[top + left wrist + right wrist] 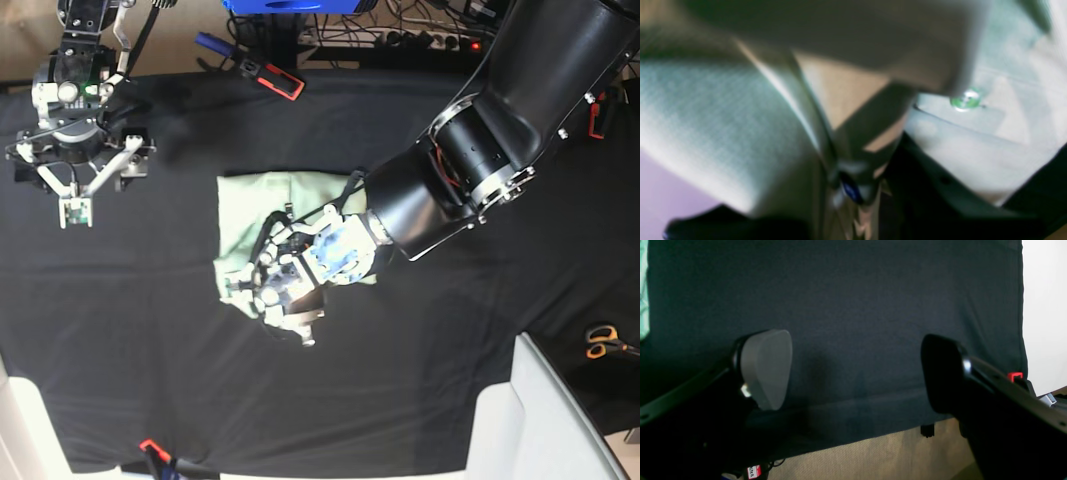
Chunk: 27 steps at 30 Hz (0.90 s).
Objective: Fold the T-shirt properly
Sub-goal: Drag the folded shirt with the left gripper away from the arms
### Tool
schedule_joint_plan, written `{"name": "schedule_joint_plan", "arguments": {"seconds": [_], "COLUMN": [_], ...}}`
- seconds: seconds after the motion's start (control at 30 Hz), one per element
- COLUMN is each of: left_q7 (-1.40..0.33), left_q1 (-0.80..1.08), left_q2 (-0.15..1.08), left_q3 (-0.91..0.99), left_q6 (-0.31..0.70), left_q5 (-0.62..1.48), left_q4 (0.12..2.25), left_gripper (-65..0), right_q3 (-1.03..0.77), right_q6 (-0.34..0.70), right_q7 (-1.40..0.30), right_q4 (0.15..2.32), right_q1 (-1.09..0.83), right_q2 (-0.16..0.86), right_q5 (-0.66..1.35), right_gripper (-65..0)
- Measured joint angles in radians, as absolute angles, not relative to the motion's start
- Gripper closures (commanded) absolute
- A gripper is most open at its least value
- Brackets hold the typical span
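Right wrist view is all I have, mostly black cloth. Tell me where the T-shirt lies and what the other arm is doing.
Observer: The T-shirt lies bunched, partly folded, mid-table on the black table covering, away from your right gripper.
Operator: Report the left arm.
Observer: The left gripper is down on the shirt's near edge.
Operator: Confirm its grip.
Observer: Most likely gripping the shirt. The left wrist view is blurred, with pale cloth filling it, but the jaws stand nearly closed.
Operator: Give my gripper's position.
Observer: It sits open at the table's far corner, on the base view's left.
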<state>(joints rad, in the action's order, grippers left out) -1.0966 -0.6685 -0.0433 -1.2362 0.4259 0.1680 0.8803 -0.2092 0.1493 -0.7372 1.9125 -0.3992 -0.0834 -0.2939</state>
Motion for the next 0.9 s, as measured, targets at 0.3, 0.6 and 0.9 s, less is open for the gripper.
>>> {"name": "schedule_joint_plan", "arguments": {"seconds": [0.3,0.6,0.9], "left_q7": [-1.021,-1.027,-1.046], "left_q1": [-0.697,-0.698,-0.698], "left_q2": [-0.094,-0.094,-0.092], "left_q3": [-1.237,-1.231,-1.230], "left_q6": [0.426,0.426,0.426], "left_q5": [0.178,0.177,0.179], "left_q4": [0.772,0.759,0.759], "left_gripper": [0.0,0.0,0.0], "right_q3": [-0.209,-0.209,-0.209], "right_q6": [0.149,0.149,0.149], "right_q7": [-0.738,-0.741,-0.741], "right_q4": [1.912,1.912,1.912], "right_q1": [-0.389,-0.374,-0.374], "right_q2": [-0.083,-0.083,-0.083], "right_q5": [-0.294,-0.294,-0.294], "right_gripper": [-57.5,-57.5,-57.5]}}
